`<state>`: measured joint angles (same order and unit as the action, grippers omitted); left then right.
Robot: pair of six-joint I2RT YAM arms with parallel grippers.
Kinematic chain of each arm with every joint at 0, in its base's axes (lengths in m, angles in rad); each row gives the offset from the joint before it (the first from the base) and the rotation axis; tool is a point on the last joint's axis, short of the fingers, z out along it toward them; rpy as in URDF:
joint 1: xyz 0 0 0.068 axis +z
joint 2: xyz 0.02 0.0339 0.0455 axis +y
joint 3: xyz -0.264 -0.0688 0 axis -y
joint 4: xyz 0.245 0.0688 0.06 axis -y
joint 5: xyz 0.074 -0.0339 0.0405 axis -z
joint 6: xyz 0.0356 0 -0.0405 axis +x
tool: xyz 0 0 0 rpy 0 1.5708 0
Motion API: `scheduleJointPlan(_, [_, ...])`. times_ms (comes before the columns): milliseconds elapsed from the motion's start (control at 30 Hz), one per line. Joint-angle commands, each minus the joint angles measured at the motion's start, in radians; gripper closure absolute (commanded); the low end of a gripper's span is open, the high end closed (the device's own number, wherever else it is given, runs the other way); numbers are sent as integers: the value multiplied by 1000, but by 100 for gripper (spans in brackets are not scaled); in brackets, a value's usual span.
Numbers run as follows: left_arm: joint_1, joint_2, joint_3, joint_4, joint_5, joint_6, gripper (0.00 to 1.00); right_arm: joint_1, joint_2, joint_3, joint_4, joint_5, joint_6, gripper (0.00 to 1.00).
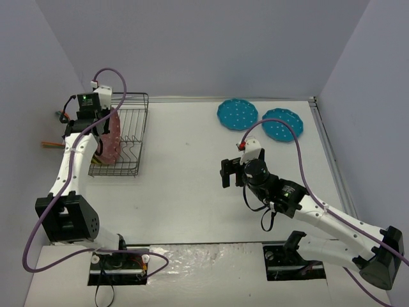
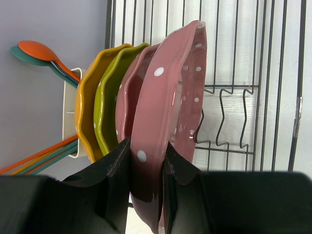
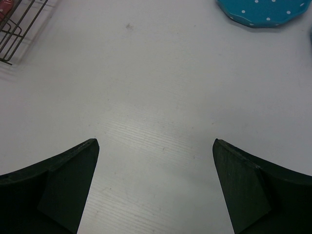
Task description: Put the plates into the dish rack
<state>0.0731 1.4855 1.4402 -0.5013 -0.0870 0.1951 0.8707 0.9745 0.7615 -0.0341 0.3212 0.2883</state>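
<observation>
The black wire dish rack (image 1: 131, 131) stands at the far left, and shows in the left wrist view (image 2: 243, 73). An orange plate (image 2: 85, 112), a yellow-green plate (image 2: 108, 97) and a pink plate (image 2: 127, 92) stand on edge in it. My left gripper (image 2: 147, 161) is shut on the rim of a second pink plate (image 2: 170, 92), held upright beside them over the rack (image 1: 110, 137). Two teal plates lie flat at the far right, one (image 1: 237, 114) left of the other (image 1: 282, 125). My right gripper (image 1: 230, 173) is open and empty above bare table, with a teal plate (image 3: 265, 10) ahead.
A white holder (image 2: 69, 117) with orange and teal utensils (image 2: 41, 53) hangs on the rack's left side. The rack's corner shows in the right wrist view (image 3: 17, 29). Walls close in behind and at both sides.
</observation>
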Motion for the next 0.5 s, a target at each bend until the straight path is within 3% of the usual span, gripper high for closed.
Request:
scheduleJointPlan(0, [6,-11,-49,175,-50,-103,100,-7,-2,2,62,9,11,0])
scheduleJointPlan(167, [5,-94,-57,211,-45,-124,100,-9,2,2,63,4,14,0])
scheduleJointPlan(467, [5,-109,-46,187,-98,-144,100,-10,3,7,65,6,9,0])
